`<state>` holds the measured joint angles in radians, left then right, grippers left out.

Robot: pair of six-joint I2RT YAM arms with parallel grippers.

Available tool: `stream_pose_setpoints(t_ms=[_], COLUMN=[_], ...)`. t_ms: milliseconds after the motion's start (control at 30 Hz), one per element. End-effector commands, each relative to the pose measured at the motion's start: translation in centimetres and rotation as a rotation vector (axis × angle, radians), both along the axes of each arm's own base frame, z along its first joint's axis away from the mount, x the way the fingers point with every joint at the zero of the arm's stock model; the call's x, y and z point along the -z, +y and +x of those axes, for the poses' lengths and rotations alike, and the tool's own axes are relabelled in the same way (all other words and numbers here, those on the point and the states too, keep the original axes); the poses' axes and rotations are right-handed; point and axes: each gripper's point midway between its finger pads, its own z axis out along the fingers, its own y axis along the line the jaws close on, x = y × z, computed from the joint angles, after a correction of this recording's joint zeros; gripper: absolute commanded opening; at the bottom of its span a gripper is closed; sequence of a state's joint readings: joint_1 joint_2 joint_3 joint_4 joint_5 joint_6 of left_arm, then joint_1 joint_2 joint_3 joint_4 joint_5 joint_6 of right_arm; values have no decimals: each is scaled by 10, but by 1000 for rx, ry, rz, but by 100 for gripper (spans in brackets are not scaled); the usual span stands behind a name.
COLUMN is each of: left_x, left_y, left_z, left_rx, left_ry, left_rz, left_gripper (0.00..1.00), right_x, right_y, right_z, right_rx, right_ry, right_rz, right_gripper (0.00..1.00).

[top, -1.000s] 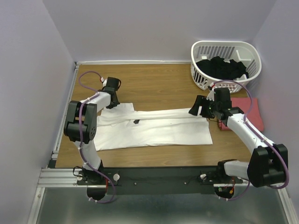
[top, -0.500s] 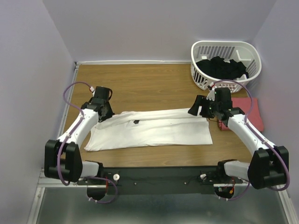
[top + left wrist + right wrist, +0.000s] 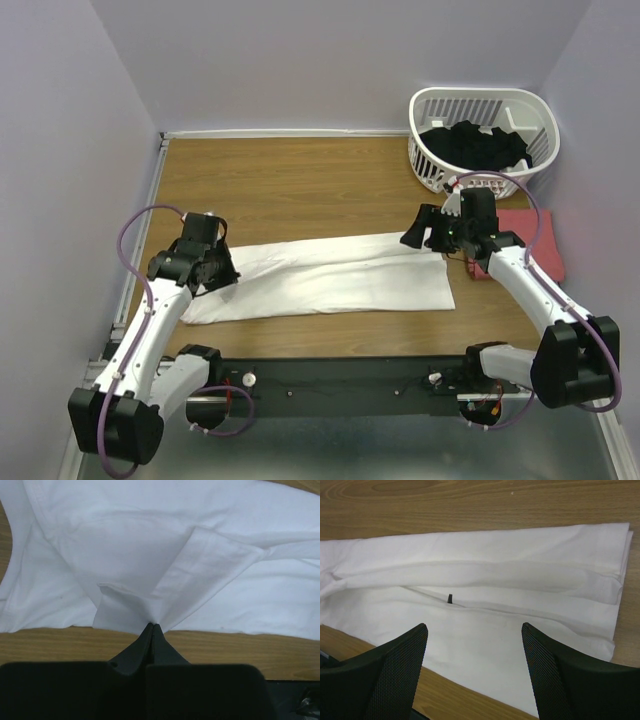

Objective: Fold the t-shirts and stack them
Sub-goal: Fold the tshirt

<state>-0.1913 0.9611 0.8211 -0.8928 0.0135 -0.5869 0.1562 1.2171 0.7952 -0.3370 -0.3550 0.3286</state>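
The white t-shirt (image 3: 330, 280) lies across the middle of the top view as a long, narrow band. Its long axis runs left to right on the wooden table (image 3: 320, 180), already doubled lengthwise by the look of its layered edges.

The left gripper (image 3: 151, 628) sits at the band's left end. In its wrist view the jaws are pressed tight together, pinching a small peak of white cloth that fans away towards the top of that frame. The rest of the shirt stretches off to the right of this pincer.

The right gripper (image 3: 474, 626) hangs over the opposite end, near the upper right corner of the band. Its jaws stand wide apart with nothing between them, and the cloth lies flat below, a small dark tag showing along a crease.

So each arm is at one short end of the shirt, and I would judge the next fold has to bring those ends together along the long axis. Only the left arm has a hold, so it must let go of its flap before the right closes, or the band may drag sideways.

The salmon-red t-shirt (image 3: 535, 240) lies at the right edge, just beyond the white one and partly hidden by the right arm. A white basket (image 3: 480, 97) of dark clothes (image 3: 475, 145) stands at upper right.
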Motion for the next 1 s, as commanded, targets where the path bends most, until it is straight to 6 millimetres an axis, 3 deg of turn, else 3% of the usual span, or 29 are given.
stream_pose_setpoints(t_ms=[0,167,200,267,367,467,500,567,600,700,733,800,833,900,967], left_x=[-3,-4,-6,-7,-11,-20,-29,-32,-33,-37,-23,-17,-5,2,20], left_y=[-7,-11,-16,-25,-45,-49,-43,-32,-21,-10,-2,9,29,51,82], left_z=[-29,-41,-44,-51,-63,-56,-40,-17,5,48,60,83,93,111,116], left_rx=[70,134,152,193,276,271,232,136,69,-22,-58,-95,-160,-223,-302], left_ry=[53,75,74,75,61,22,-34,-63,-98,-171,-132,-149,-124,-147,-99], left_rz=[-36,-51,-77,-128,-241,-264,-221,-168,-106,-46,4,60,124,156,160], left_gripper=[4,21,28,34,38,42,43,43,43,43,43,43,43,43,43], right_x=[3,1,1,1,-1,-3,1,2,4,9,14,17,20,26,31], right_y=[6,9,9,9,10,13,15,18,18,20,23,28,31,30,23], right_z=[-3,-1,-1,0,2,7,9,13,19,29,33,37,41,45,53], right_rx=[-30,-33,-34,-32,-29,-36,-42,-48,-41,-39,-48,-66,-72,-63,-13], right_ry=[0,1,1,1,1,7,26,35,39,57,78,93,99,105,110], right_rz=[17,31,32,30,35,49,56,61,57,50,54,62,52,30,-4], right_gripper=[82,83,83,83,83,82,82,82,81,77,75,71,71,70,69])
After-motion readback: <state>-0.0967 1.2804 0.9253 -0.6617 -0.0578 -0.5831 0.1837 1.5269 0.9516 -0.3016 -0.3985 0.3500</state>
